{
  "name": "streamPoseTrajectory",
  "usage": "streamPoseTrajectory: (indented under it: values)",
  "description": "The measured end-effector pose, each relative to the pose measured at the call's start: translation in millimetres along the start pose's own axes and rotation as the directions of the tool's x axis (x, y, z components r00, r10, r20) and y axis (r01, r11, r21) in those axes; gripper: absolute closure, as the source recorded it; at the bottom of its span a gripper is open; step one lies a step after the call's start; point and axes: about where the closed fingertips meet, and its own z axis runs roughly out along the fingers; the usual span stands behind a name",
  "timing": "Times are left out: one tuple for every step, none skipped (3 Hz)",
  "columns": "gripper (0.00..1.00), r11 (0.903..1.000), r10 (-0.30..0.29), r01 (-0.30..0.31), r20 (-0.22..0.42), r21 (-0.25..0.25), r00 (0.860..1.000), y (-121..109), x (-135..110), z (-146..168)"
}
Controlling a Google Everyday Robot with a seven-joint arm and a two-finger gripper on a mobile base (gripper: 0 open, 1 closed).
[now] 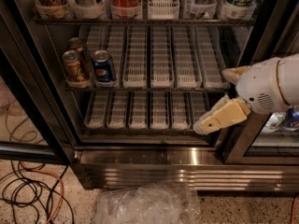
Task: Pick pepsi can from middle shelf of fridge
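The fridge [154, 161] stands open in front of me, with a shiny steel base. The pepsi can [103, 67], dark blue with a silver top, stands upright at the front of the middle shelf [161, 85], in the second lane tray from the left. Two brown-gold cans [74, 68] stand just left of it. My gripper [213, 99] is at the right side of the fridge opening, level with the front edge of the middle shelf and far right of the pepsi can. Its cream fingers [219, 119] are spread apart and hold nothing.
The top shelf holds bottles and cans in white cup holders [163, 3]. The lower shelf has shorter white trays [140, 110]. A dark door post [243, 139] stands right of the gripper. Cables [28, 190] and a crumpled plastic bag [145, 204] lie on the floor.
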Motion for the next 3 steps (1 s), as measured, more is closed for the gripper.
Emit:
streamPoseTrajectory:
  values:
    - [0.0, 0.999, 0.044, -0.044, 0.053, -0.01, 0.998, 3.7, 0.8, 31.7]
    - [0.0, 0.997, 0.059, -0.067, 0.164, 0.039, 0.985, -6.5, -19.0, 65.1]
    - [0.0, 0.9911, 0.051, -0.074, 0.197, 0.111, 0.979, -23.8, -30.5, 63.0]
